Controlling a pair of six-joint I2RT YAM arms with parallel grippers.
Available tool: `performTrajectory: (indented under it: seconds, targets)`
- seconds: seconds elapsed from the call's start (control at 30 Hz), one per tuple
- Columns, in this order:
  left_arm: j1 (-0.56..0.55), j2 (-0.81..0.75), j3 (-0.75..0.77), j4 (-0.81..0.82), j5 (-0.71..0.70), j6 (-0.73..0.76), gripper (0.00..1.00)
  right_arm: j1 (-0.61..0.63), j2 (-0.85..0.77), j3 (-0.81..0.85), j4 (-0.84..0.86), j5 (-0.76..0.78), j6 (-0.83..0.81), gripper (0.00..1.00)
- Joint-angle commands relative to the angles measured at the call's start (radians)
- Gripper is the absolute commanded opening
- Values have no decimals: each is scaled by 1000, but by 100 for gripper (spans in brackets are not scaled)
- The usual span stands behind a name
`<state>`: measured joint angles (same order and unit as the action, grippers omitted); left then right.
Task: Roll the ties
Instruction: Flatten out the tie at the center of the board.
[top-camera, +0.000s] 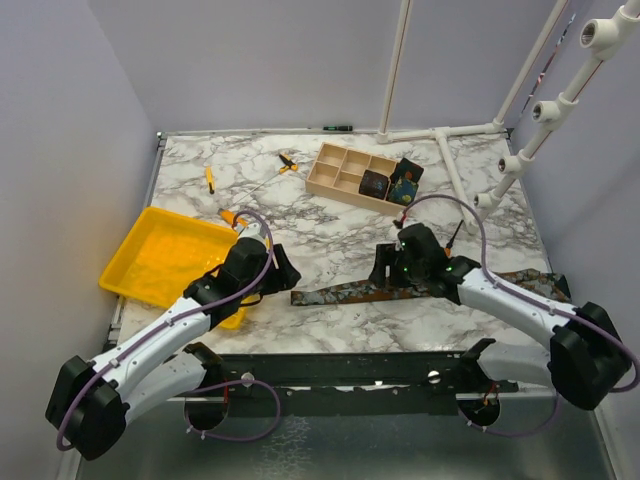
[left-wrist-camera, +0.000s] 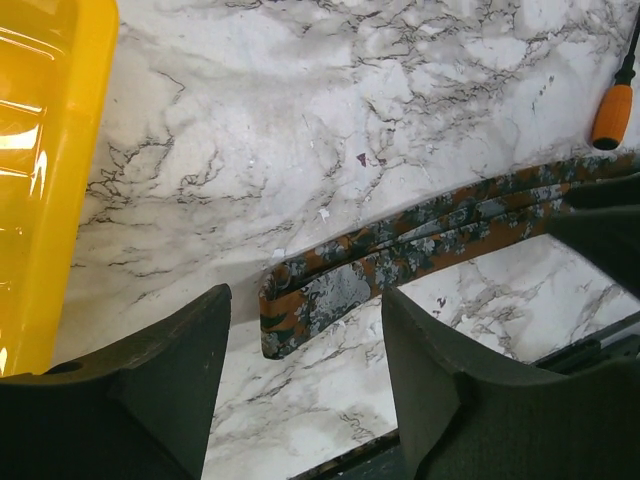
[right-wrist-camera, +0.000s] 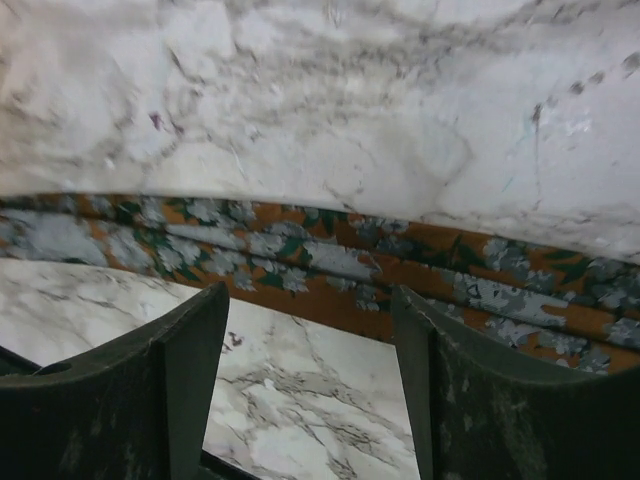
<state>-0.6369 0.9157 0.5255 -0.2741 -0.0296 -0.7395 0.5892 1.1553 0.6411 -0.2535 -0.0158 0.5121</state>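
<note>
while tie (top-camera: 430, 288) lies flat, unrolled, along near table (top-camera: 330, 235) edge, my left gripper (top-camera: 285, 272) released, spread open beside its left end. my right gripper (top-camera: 382, 268) released, held over strip partway along. three rolled ties (top-camera: 404, 186) sit in far wooden box (top-camera: 335, 170), right end.

Shows one long tie (top-camera: 340, 293), unrolled, lying flat on the marble table (top-camera: 330, 240), toward 6 o'clock of its centre. Runs as a narrow strip from 9 o'clock to 3 o'clock, right end tilted slightly toward 2. Rust-brown, mottled with grey-green blotches. Seems doubled lengthwise, with layers visible at the blunt left end. Also shows three rolled ties toward 1 o'clock, close together in the right-hand compartments of a wooden tray (top-camera: 318, 178): a dark roll (top-camera: 374, 184) and, at its 3 o'clock, a blue-and-green printed roll (top-camera: 405, 188) with another dark roll at its 12 o'clock.
</note>
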Motion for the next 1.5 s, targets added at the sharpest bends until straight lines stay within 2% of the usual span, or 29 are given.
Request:
performTrajectory:
  seconds: [0.0, 0.07, 0.33, 0.43, 0.57, 0.7, 0.97, 1.43, 1.47]
  targets:
    - [0, -45, -17, -27, -58, -53, 63, 99, 111, 2, -115, 134, -31, 68]
    - [0, -59, -30, -27, -61, -64, 63, 133, 136, 16, -132, 188, -13, 65]
    - [0, -42, -35, -27, -53, -66, 63, 158, 205, 35, -159, 224, 8, 58]
    - [0, -29, -30, -26, -52, -60, 63, 159, 255, 56, -180, 247, 22, 50]
    - [0, -28, -27, -27, -46, -56, 63, 159, 268, 62, -192, 277, 45, 27]
    - [0, -35, -28, -27, -47, -51, 63, 159, 213, 71, -204, 283, 52, 1]
    - [0, -28, -20, -27, -50, -48, 63, 159, 163, 179, -274, 277, 35, 0]
    - [0, -52, -30, -29, -47, -52, 64, 158, 321, 192, -199, 301, -25, 0]
    - [0, -52, -30, -31, -47, -51, 64, 158, 330, 193, -199, 306, -21, 3]
